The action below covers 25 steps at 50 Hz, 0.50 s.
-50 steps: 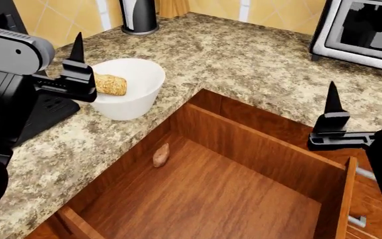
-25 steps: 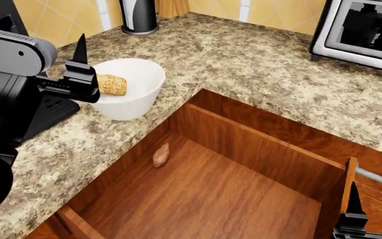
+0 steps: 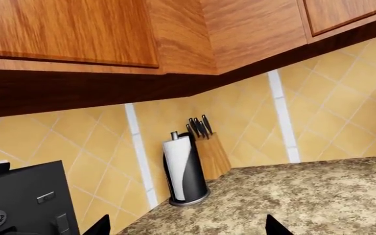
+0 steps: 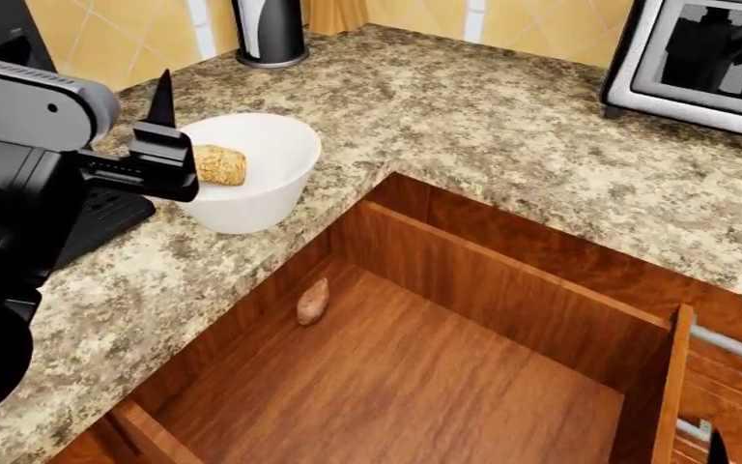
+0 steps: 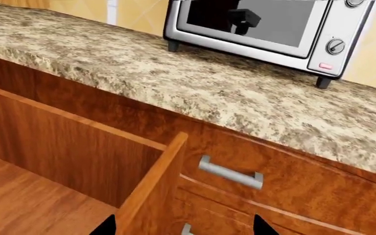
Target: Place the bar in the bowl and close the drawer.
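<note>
Now the bar (image 4: pixel 220 164) lies in the bowl (image 4: pixel 268 188) on the counter (image 4: pixel 474 116); the drawer (image 4: pixel 410 377) stands open. Left hand (image 3: pixel 182 226) and right hand (image 5: pixel 182 226) are spread, empty.

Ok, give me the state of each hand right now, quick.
Left hand: open, holding nothing, beside the bowl with the bar in it.
Right hand: open, empty, low by the drawer.

Drawer (image 4: pixel 448 377) wide open – bare floor, 1 small lump (image 4: pixel 312 302) by its left wall, left pincer (image 4: pixel 165 159) crowding the bowl (image 4: pixel 274 184).
</note>
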Available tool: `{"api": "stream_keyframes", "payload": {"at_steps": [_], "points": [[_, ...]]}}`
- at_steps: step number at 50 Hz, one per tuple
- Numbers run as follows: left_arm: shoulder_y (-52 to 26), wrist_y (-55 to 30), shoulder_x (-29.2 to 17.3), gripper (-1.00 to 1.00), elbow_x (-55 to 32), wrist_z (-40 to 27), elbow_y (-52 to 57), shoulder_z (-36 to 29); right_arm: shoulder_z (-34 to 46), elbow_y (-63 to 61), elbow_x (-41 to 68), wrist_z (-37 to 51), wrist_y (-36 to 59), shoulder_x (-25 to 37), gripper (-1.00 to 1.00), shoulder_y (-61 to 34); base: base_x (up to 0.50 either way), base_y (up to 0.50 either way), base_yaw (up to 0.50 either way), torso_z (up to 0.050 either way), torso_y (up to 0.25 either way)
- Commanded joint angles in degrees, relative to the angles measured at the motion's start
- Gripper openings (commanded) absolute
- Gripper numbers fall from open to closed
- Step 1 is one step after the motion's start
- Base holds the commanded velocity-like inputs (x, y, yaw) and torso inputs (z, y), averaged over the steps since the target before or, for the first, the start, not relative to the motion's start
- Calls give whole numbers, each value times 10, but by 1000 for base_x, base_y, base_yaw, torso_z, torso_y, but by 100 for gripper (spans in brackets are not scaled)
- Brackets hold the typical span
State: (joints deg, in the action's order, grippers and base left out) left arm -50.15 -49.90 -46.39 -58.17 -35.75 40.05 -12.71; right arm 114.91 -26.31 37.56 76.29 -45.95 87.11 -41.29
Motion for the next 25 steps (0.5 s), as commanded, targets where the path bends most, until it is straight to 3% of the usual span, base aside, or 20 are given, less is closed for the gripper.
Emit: {"api": "stream_keyframes", "payload": {"at_steps": [1, 19, 25], "points": [[-2, 0, 1, 100, 4, 1, -2, -6, 18, 48, 9, 8, -46, -20, 100, 18, 0, 0, 0, 0, 0], [-20, -10, 4, 100, -2, -3, -5, -13, 25, 139, 60, 7, -133, -57, 100, 64, 0, 0, 0, 0, 0], [-22, -11, 6, 100, 2, -4, -7, -19, -21, 165, 90, -16, -139, -77, 100, 109, 0, 0, 0, 0, 0]]}}
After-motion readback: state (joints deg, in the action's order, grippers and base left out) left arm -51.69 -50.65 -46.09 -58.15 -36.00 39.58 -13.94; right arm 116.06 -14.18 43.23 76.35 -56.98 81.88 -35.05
